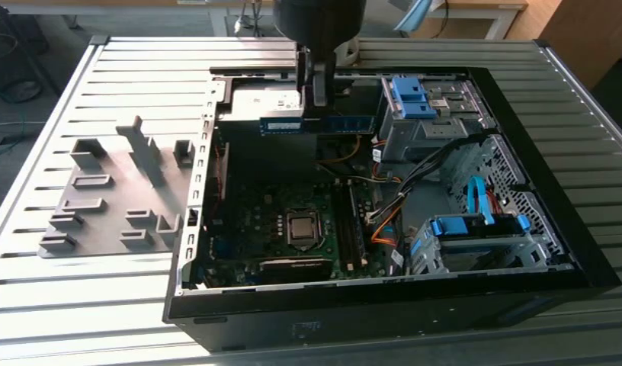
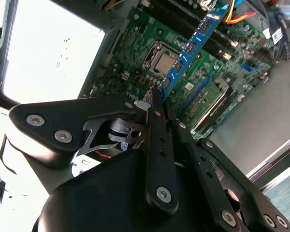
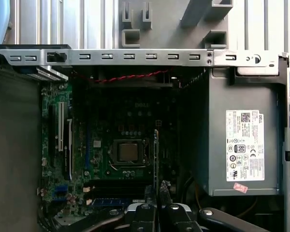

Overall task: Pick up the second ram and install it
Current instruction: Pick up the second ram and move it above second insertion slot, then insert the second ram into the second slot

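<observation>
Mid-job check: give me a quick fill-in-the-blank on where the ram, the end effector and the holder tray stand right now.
1. The end effector is ____ on the second ram.
2. The second ram hangs ____ the motherboard, not yet seated in a slot.
3. The grey holder tray sits on the exterior view's ____ of the computer case.

Missing words: shut; above; left.
</observation>
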{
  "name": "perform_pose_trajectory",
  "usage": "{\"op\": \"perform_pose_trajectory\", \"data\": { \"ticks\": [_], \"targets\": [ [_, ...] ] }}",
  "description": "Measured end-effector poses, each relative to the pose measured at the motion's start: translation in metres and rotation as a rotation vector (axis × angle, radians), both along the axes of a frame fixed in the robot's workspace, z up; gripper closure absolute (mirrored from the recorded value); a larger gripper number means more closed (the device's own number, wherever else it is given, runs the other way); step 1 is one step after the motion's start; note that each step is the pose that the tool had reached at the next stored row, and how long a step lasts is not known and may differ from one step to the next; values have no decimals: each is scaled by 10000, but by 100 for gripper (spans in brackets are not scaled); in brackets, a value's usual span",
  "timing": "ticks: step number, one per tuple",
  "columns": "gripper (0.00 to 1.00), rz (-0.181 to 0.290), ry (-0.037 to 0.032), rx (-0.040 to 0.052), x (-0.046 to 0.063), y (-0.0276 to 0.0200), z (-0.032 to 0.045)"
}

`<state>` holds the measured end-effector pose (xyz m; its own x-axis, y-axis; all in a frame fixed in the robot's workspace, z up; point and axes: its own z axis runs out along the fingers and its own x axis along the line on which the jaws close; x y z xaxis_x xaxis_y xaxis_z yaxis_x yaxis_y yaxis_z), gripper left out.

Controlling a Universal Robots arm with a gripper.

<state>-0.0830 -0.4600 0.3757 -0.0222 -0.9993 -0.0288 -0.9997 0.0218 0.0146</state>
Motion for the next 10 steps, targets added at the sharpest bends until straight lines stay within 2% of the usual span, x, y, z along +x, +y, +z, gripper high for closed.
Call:
{"op": "perform_pose_trajectory", "data": {
  "ticks": [3, 10],
  "targets": [
    [86, 0, 0, -1, 58, 0, 0],
    [86, -1, 0, 0, 73, 0, 0]
  ]
}}
